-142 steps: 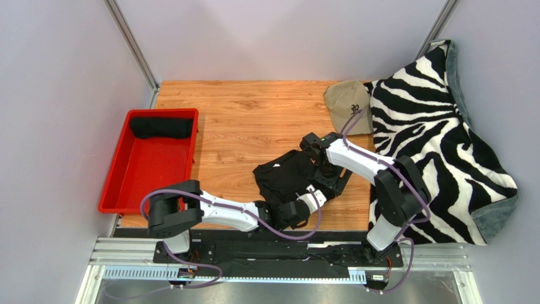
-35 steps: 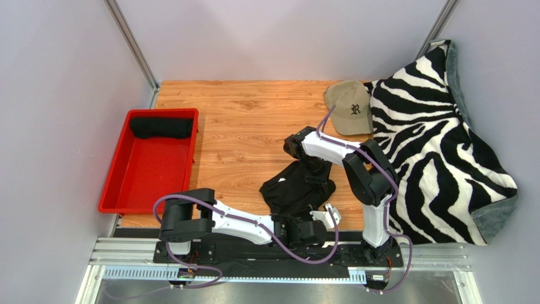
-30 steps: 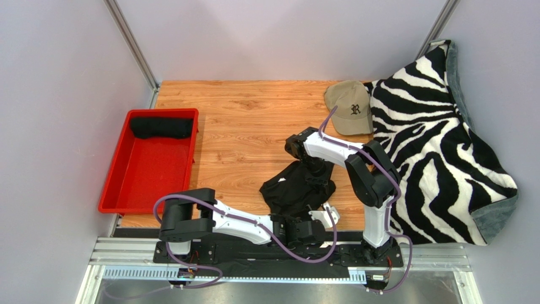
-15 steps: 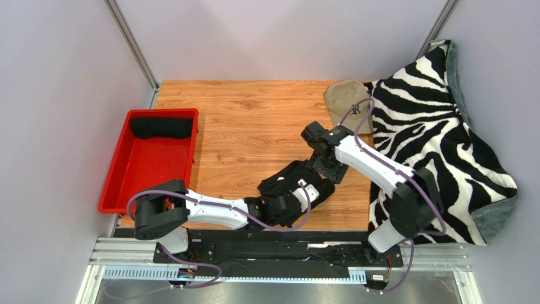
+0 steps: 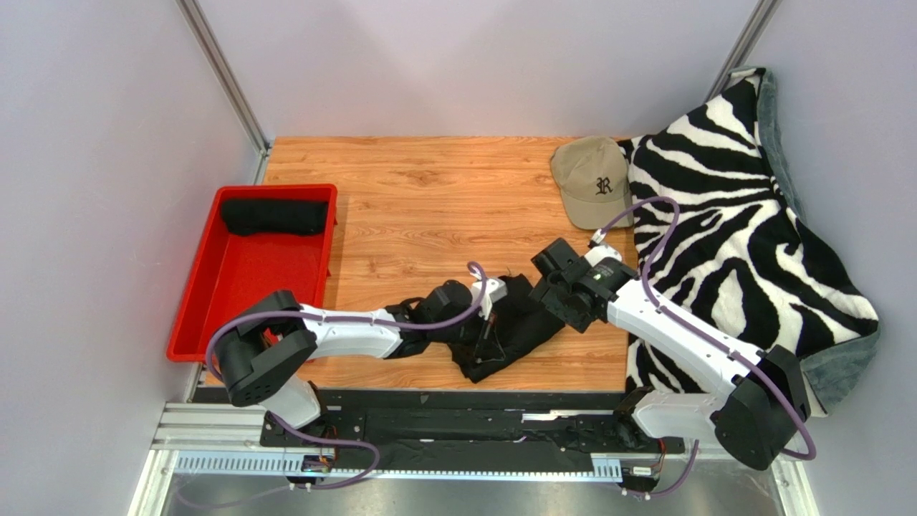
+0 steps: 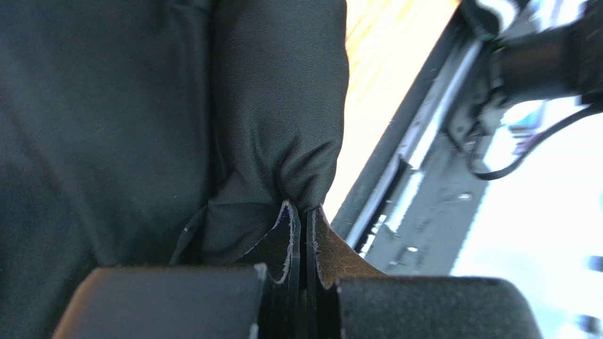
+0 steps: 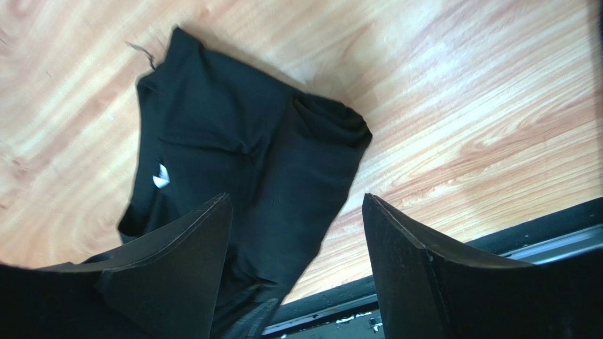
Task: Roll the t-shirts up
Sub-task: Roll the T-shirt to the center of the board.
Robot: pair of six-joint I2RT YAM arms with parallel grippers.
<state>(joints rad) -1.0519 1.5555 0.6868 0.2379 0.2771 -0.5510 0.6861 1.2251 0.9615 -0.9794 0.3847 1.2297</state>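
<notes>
Pinching edge fold of crumpled black cotton t-shirt (image 6: 276, 106), left pincer (image 6: 301, 212) pressed together on cloth. Right pincer (image 7: 296, 201) spread, hovering above shirt's bulk. Risk: thin grip slips; bunched cloth beneath rolls lopsided, slides off wooden table (image 7: 460, 106) edge.

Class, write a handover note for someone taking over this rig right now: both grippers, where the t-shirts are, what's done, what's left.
Left gripper: jaws shut on a fold of the crumpled t-shirt.
Right gripper: jaws open, above that t-shirt, holding nothing.
The t-shirt lies on the table near its front edge, between the arms.
Done: one black roll, apparently a finished t-shirt, at the far end of the red bin.
Left: flatten, roll and bin this t-shirt.
</notes>
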